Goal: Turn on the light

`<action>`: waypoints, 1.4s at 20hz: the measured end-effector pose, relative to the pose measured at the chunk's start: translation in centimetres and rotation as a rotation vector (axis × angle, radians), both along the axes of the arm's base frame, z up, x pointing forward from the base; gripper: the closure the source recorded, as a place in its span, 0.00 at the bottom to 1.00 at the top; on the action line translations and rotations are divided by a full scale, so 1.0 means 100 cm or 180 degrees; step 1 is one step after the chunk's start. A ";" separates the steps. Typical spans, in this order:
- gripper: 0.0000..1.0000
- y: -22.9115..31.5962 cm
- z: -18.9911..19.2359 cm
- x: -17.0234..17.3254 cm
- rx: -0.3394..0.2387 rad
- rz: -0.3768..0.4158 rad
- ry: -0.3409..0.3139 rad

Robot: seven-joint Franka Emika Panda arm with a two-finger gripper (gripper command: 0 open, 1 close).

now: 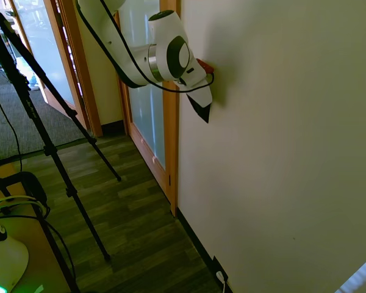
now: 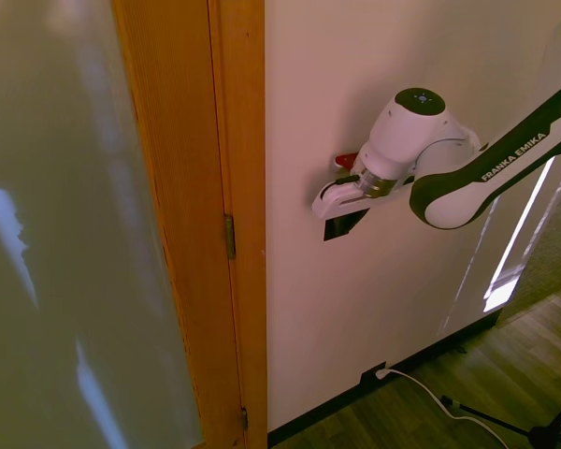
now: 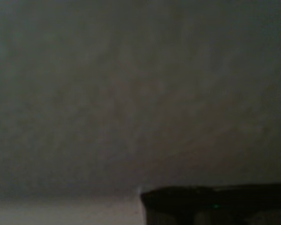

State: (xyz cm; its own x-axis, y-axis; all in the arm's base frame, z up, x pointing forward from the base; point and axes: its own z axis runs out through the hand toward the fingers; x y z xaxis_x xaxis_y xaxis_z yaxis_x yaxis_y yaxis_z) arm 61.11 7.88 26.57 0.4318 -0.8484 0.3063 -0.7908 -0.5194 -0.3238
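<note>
gripper (image 2: 341, 198) was pressed to wall (image 2: 355, 84) over switch (image 2: 341, 224) | fingers hidden, grip state unreadable | outlet (image 2: 369, 379) low on wall, plug in

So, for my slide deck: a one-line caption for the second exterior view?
Franka arm reaching against the white wall, covering most of the black switch plate beside a wooden door frame.

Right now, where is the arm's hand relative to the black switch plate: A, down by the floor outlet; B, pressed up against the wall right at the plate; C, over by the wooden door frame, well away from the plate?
B: the arm's hand sits at the wall, covering the upper part of the black switch plate, far above the floor outlet.
</note>
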 end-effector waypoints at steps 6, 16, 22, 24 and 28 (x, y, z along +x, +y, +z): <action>1.00 0.000 0.001 0.000 0.0001 -0.0001 -0.0002; 1.00 0.002 0.031 -0.015 0.0019 -0.0088 -0.0223; 1.00 -0.007 0.074 -0.066 0.0006 -0.0202 -0.0361; 1.00 -0.009 0.085 -0.081 -0.0001 -0.0239 -0.0369; 1.00 -0.012 0.098 -0.104 0.0008 -0.0289 -0.0393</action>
